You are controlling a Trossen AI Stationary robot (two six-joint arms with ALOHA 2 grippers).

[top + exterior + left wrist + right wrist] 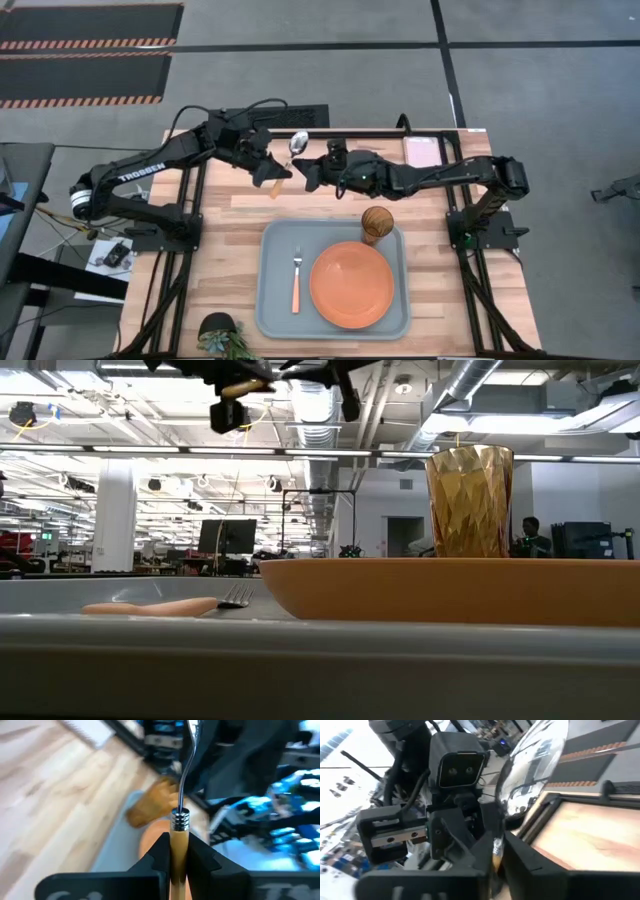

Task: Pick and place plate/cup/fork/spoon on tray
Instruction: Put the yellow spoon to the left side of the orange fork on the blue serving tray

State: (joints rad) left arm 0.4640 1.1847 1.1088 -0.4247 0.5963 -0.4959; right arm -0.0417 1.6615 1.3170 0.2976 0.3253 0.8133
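Grey-blue, the big tray (275, 300) sits at six o'clock on the wooden table (230, 215). On it lie the orange plate (351, 284), the brown cup (377, 224) at the plate's one o'clock, and the fork (296, 277) at its nine o'clock. Up at twelve o'clock, the left gripper (274, 174) pinches the spoon (287, 158) by its handle. The right gripper (312, 176) is just beside it; its claw is slightly open.

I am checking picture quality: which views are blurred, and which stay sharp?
Left wrist view: the spoon handle is sharp, the table behind is smeared. Right wrist view: the near fingers are blurred, the other arm is fairly sharp. Low view: the near tray rim is soft. High view: sharp.
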